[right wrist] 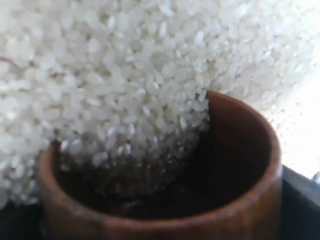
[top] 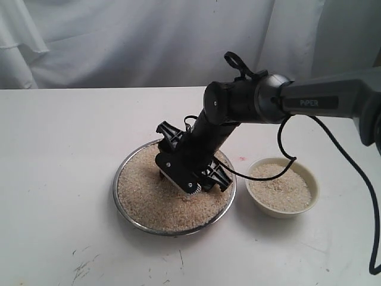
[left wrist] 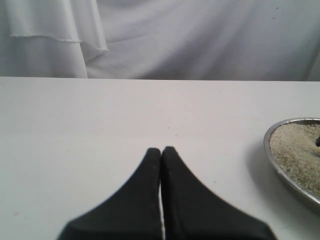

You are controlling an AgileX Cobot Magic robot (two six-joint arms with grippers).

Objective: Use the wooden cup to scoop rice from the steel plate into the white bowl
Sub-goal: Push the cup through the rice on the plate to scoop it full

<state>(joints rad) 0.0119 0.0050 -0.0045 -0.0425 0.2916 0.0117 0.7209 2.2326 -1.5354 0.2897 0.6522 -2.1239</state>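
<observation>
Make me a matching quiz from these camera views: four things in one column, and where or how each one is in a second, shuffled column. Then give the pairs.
1. orange-brown wooden cup
2. shiny round steel plate
3. cream-white round bowl
4. left gripper

A. widest vessel, covered with rice
B. jaws shut, over the white table
C. mouth pushed into the grains, some spilling inside
D. right of the plate in the exterior view, partly filled

Pairs: 1-C, 2-A, 3-D, 4-B
</observation>
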